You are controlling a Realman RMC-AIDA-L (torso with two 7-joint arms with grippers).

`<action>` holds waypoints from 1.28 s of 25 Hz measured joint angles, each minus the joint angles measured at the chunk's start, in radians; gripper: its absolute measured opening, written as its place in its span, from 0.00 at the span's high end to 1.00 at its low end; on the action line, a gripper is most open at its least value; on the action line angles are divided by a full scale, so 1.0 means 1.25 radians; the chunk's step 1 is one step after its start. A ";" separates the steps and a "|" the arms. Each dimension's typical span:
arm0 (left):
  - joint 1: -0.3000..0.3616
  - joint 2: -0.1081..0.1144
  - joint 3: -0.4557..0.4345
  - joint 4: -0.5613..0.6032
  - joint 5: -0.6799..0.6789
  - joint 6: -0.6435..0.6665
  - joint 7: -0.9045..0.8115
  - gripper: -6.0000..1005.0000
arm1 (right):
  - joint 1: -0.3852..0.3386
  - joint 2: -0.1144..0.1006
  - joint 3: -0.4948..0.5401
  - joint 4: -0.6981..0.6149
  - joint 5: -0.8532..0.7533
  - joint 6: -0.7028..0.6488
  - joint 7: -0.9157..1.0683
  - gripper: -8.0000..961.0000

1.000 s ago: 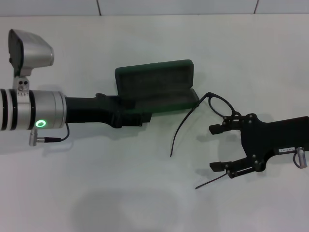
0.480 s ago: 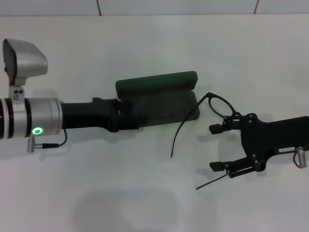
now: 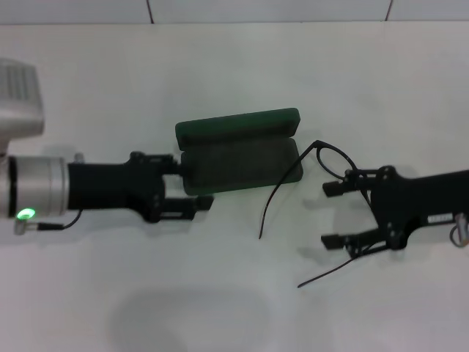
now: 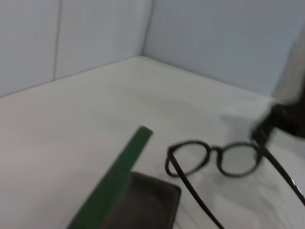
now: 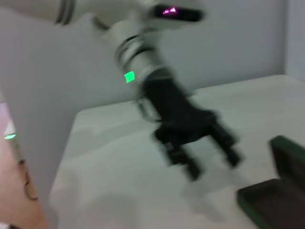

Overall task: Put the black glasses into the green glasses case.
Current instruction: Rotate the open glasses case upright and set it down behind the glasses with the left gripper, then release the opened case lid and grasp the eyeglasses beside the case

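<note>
So the black glasses (image 3: pixel 322 163) are sitting on the table right by the green glasses case (image 3: pixel 240 150), on its right end, with one temple arm lying over that corner of the tray and the other trailing off toward the robot. The case is wide open, lid standing upright along its back edge. What changed: the left gripper (image 3: pixel 196 186) has backed away from the case to its left end and now hangs there with its fingers spread, holding nothing. The right gripper (image 3: pixel 333 215) has slid slightly back too, jaws apart, bracketing the glasses' far side without gripping them. My read: case-opening is done, next up is grabbing the glasses.
</note>
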 joint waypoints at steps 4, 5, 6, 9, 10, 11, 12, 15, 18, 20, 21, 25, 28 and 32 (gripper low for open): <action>0.055 0.000 -0.003 0.032 0.001 0.030 0.108 0.29 | 0.000 -0.015 0.043 -0.047 -0.001 0.001 0.124 0.11; 0.066 -0.003 -0.003 0.040 -0.002 0.034 0.120 0.28 | 0.000 -0.020 0.056 -0.062 -0.003 0.001 0.160 0.11; 0.083 -0.006 -0.004 0.048 -0.004 0.040 0.134 0.28 | 0.001 -0.028 0.069 -0.078 -0.005 0.001 0.202 0.11; 0.112 -0.010 -0.006 0.056 -0.004 0.050 0.154 0.28 | 0.008 -0.048 0.079 -0.109 -0.009 0.003 0.292 0.11; 0.120 -0.011 -0.009 0.055 -0.004 0.051 0.160 0.28 | 0.029 -0.079 0.080 -0.132 -0.012 0.008 0.395 0.11; 0.129 -0.013 -0.014 0.053 -0.005 0.057 0.167 0.28 | 0.037 -0.086 0.080 -0.135 -0.014 0.008 0.417 0.11; 0.137 -0.015 -0.020 0.052 -0.005 0.063 0.174 0.28 | 0.058 -0.101 0.080 -0.136 -0.029 0.009 0.477 0.11; 0.152 -0.023 -0.029 0.051 -0.005 0.081 0.194 0.28 | 0.122 -0.136 0.080 -0.133 -0.102 0.007 0.639 0.11; 0.154 -0.027 -0.033 0.050 -0.005 0.086 0.201 0.28 | 0.184 -0.154 0.078 -0.128 -0.203 -0.008 0.772 0.11; 0.152 -0.028 -0.031 0.049 -0.005 0.087 0.201 0.28 | 0.229 -0.153 0.074 -0.126 -0.287 -0.028 0.845 0.11; 0.151 -0.028 -0.030 0.049 -0.005 0.087 0.201 0.28 | 0.253 -0.150 0.073 -0.123 -0.334 -0.037 0.882 0.11; 0.150 -0.028 -0.028 0.049 -0.001 0.088 0.201 0.28 | 0.346 -0.124 0.072 -0.099 -0.475 -0.074 0.983 0.11; 0.152 -0.028 -0.028 0.049 0.002 0.088 0.201 0.28 | 0.395 -0.098 0.065 -0.083 -0.543 -0.093 1.021 0.11; 0.154 -0.028 -0.029 0.048 0.002 0.088 0.202 0.28 | 0.445 -0.058 0.014 -0.069 -0.604 -0.094 1.066 0.11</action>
